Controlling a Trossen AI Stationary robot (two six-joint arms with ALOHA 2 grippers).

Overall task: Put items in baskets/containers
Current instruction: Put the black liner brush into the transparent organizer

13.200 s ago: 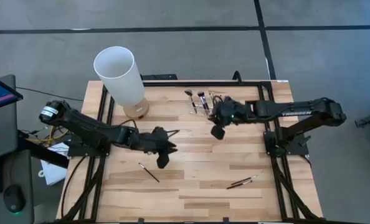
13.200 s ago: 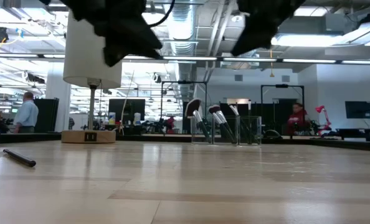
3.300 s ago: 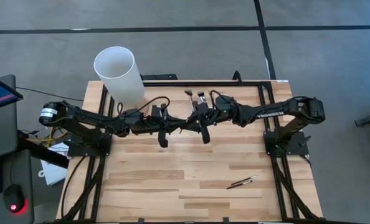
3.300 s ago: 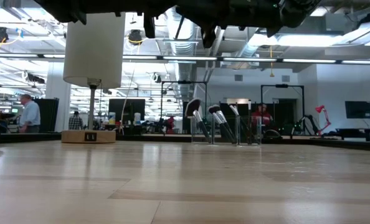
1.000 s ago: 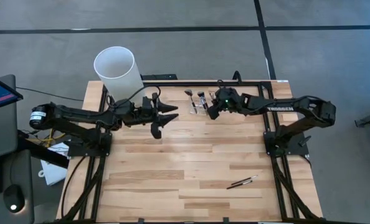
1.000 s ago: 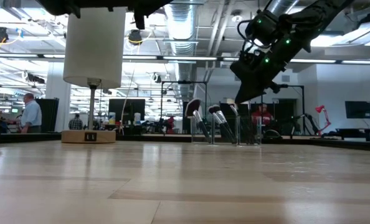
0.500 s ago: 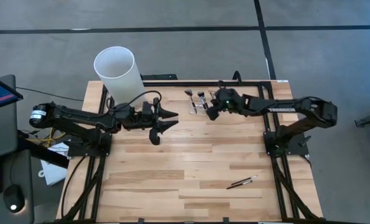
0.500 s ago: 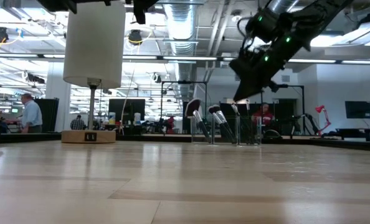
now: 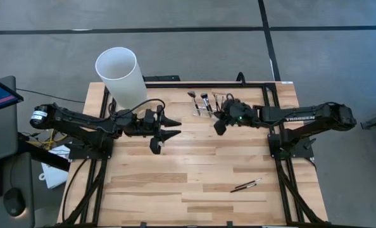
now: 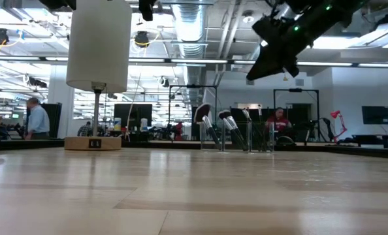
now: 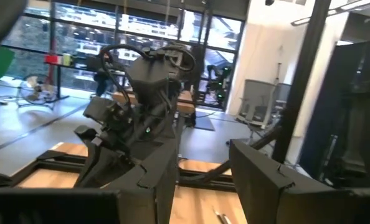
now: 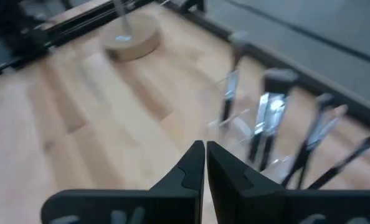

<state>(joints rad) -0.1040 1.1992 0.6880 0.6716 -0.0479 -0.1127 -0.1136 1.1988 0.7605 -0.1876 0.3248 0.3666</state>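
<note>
The small clear holder stands at the table's far middle with several dark-handled brushes upright in it; it also shows in the low view and the right wrist view. Two more brushes lie flat on the wood near the front right. My right gripper hangs shut and empty, a little nearer than the holder and above it. My left gripper is held high at the left of centre, its fingers open and level, with nothing between them.
A tall white cylinder on a round wooden base stands at the far left corner, just behind my left arm. Bare wood stretches across the middle and front of the table. People move about in the room beyond.
My right gripper has barely moved and is slightly lower. My left gripper has swung upward. The brushes in the holder and at the table's front right have not moved, but the one that lay at the front left of centre is gone from there.
</note>
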